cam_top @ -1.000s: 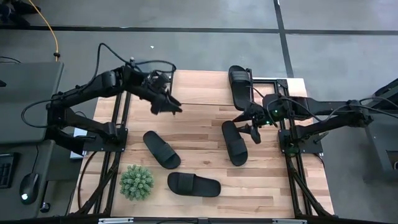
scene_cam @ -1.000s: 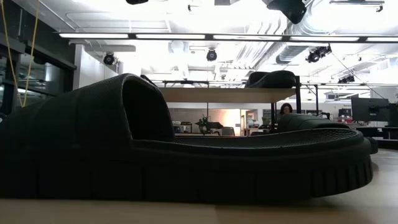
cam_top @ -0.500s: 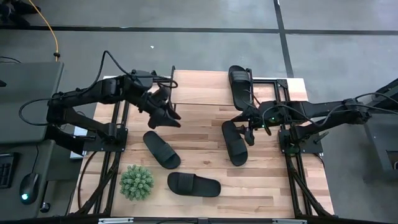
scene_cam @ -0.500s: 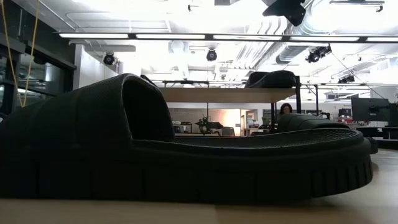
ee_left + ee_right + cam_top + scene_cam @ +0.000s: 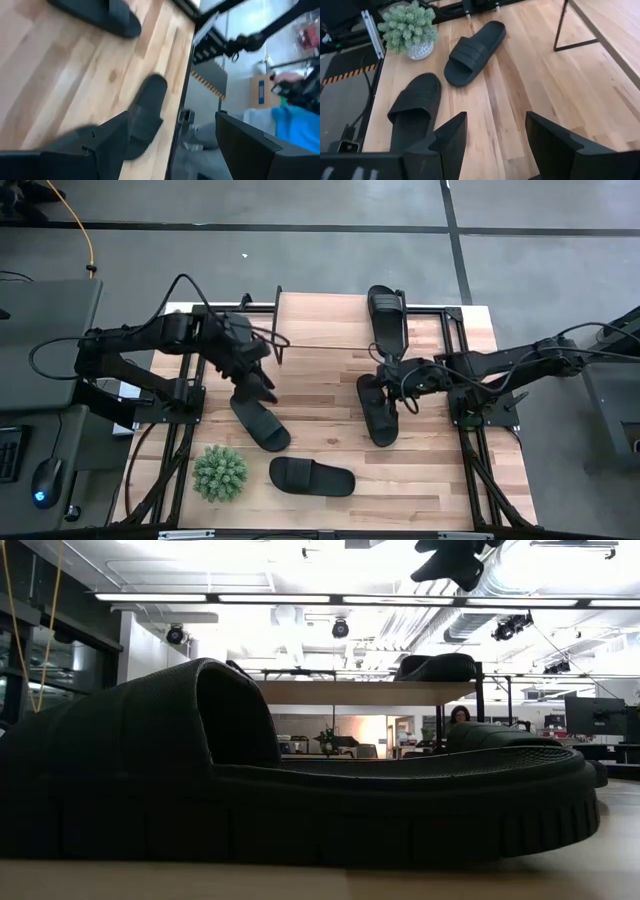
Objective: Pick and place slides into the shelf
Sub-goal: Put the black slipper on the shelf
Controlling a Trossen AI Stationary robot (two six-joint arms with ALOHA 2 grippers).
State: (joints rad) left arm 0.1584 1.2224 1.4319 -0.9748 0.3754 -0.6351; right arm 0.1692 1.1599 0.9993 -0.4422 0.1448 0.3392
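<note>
Three black slides lie flat on their soles on the wooden table: one at the left [image 5: 260, 420], one near the front edge [image 5: 312, 477], one at the right [image 5: 378, 408]. Another slide [image 5: 386, 315] lies on the shelf [image 5: 330, 320] at the far side. My left gripper [image 5: 258, 387] hangs open above the far end of the left slide. Above the far end of the right slide my right gripper [image 5: 388, 388] is open too. The right wrist view shows the left slide [image 5: 475, 52] and the front slide [image 5: 415, 110] beyond the open fingers [image 5: 455, 135].
A small potted plant [image 5: 220, 472] stands at the near left corner, beside the front slide. In the low view the front slide [image 5: 300, 770] fills the foreground, and the shelf [image 5: 350, 692] with its slide [image 5: 435, 667] stands behind. The shelf's thin black leg [image 5: 565, 25] stands on the table.
My left gripper has swung from over the shelf's left end toward the table's near edge and tipped downward, ending above the left slide. My right gripper has reached toward the table's left and sunk a little over the right slide. Both stayed open. No slide has moved.
</note>
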